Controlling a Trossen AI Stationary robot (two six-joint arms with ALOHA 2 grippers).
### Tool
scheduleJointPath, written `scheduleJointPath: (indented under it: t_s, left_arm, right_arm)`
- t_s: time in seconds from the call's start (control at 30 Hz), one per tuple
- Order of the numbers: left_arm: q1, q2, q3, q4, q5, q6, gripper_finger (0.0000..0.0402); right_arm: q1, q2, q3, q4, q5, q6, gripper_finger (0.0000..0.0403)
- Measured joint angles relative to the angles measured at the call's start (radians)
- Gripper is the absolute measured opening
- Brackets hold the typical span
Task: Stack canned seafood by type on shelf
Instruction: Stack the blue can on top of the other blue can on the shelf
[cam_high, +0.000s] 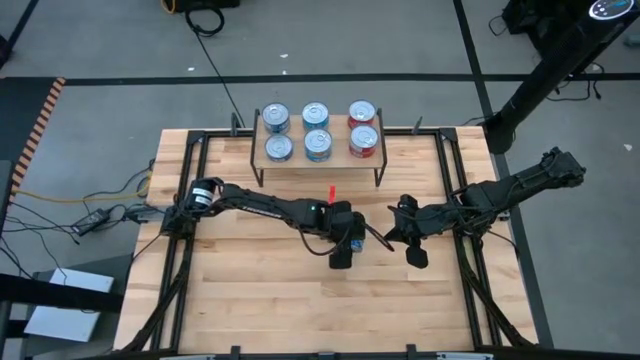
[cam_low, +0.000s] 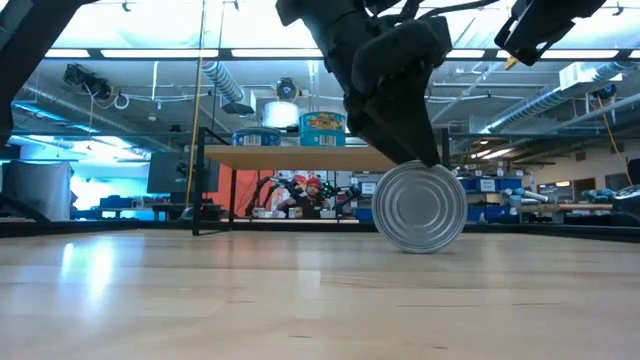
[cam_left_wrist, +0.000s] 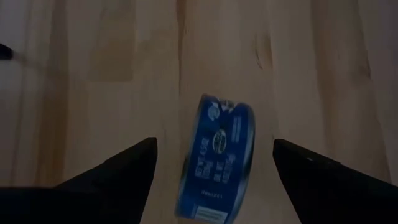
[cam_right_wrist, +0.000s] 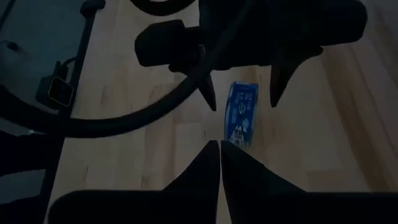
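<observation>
Just below the left gripper (cam_left_wrist: 214, 163), a blue-labelled can (cam_left_wrist: 217, 163) stood on its edge on the table (cam_high: 260, 310), its round silver face (cam_low: 420, 207) turned toward the low camera. The gripper's two fingers (cam_left_wrist: 118, 171) were spread wide, one on each side of the can, and neither touched it. In the high view that gripper (cam_high: 350, 243) hung over the middle of the table, a little in front of the shelf (cam_high: 335, 165).

On the shelf's top board sat six cans in two rows of three: two dark blue ones (cam_high: 275, 118) at its left end, two teal ones (cam_high: 316, 116) in the middle and two red ones (cam_high: 362, 112) at its right end. They stood upright with their silver tops up, with bare wood showing between the pairs, most widely between the middle and right ones.

The right gripper (cam_right_wrist: 220, 149) waited just to the right of the can, its fingers pressed together and pointing toward it, holding nothing. In the high view it (cam_high: 400, 232) sat close to the left gripper, with only a small gap between the two.

Toward the near edge of the table lay a broad stretch of bare wood, and black rails (cam_high: 185, 230) ran along both sides.
</observation>
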Motion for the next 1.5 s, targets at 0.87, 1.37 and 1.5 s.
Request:
scheduleJointPath:
  t_s: [0.87, 1.37, 1.5]
  left_arm:
    - [-0.016, 0.051, 0.004, -0.025, -0.011, -0.018, 0.0175]
    - [-0.03, 0.051, 0.204, -0.337, -0.213, -0.215, 0.0143]
    - [-0.042, 0.051, 0.281, -0.484, -0.273, -0.286, 0.0143]
  right_arm:
    - [0.0, 0.0, 0.0, -0.004, 0.008, 0.0, 0.0028]
    - [0.0, 0.0, 0.0, -0.004, 0.008, -0.009, 0.0029]
    - [0.0, 0.0, 0.0, -0.004, 0.015, -0.017, 0.0027]
